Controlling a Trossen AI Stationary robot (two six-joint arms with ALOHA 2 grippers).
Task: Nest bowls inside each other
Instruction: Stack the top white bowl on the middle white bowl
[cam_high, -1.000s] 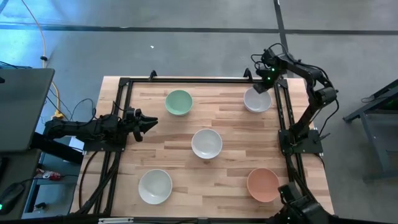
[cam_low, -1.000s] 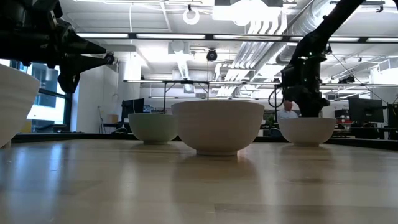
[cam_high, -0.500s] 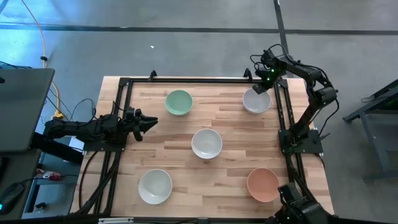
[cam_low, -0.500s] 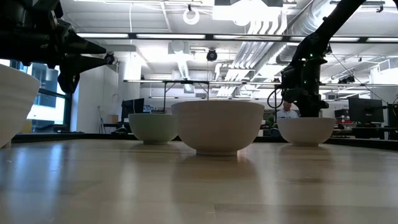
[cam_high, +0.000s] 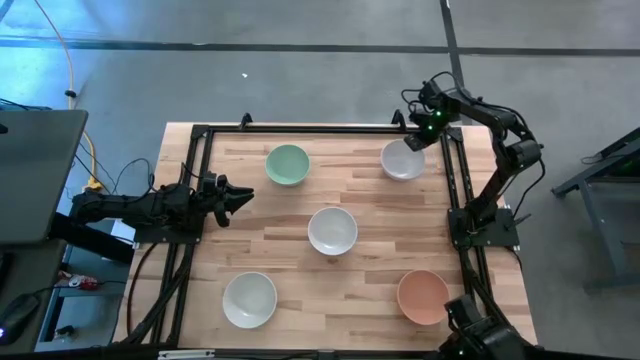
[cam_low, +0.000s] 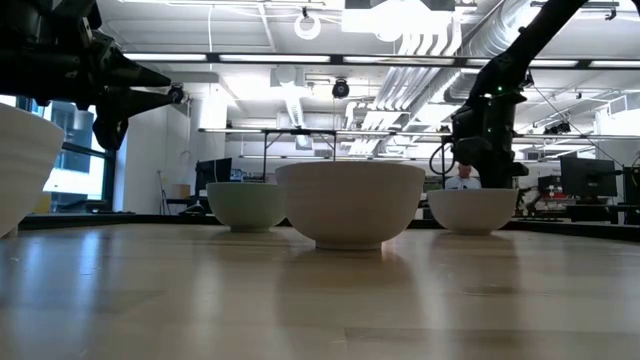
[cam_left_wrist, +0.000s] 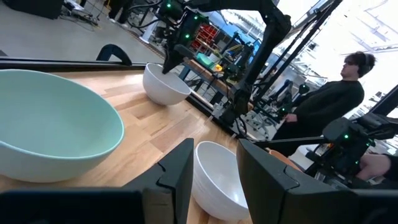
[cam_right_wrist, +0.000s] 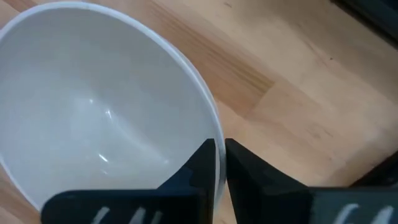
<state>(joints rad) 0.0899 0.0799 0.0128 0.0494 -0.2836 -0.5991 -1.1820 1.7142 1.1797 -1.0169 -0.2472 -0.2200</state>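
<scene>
Five bowls stand on the wooden table: a pale green one (cam_high: 287, 165) at the far left, a white one (cam_high: 403, 160) at the far right, a white one (cam_high: 332, 230) in the middle, a white one (cam_high: 249, 299) at the near left and a salmon-orange one (cam_high: 423, 296) at the near right. My right gripper (cam_high: 421, 141) is shut on the far right white bowl (cam_right_wrist: 106, 124). My left gripper (cam_high: 240, 194) is open and empty at the table's left edge, pointing toward the middle. My right gripper holds the white bowl by its rim (cam_right_wrist: 217, 138) on the far right side, one finger (cam_right_wrist: 200, 163) inside the bowl and one outside. The fingers come from above, pointing down. The bowl (cam_low: 472, 210) stays upright, its foot at the level of the table top.
A black metal frame (cam_high: 452, 190) runs along the table's left, far and right edges. A person (cam_left_wrist: 326, 102) stands beyond the table's right side. Bare wood lies between the bowls.
My right gripper has gone toward the table's left edge, and the white bowl in its hold has slid a short way the same way, staying upright. The other bowls have kept still.
</scene>
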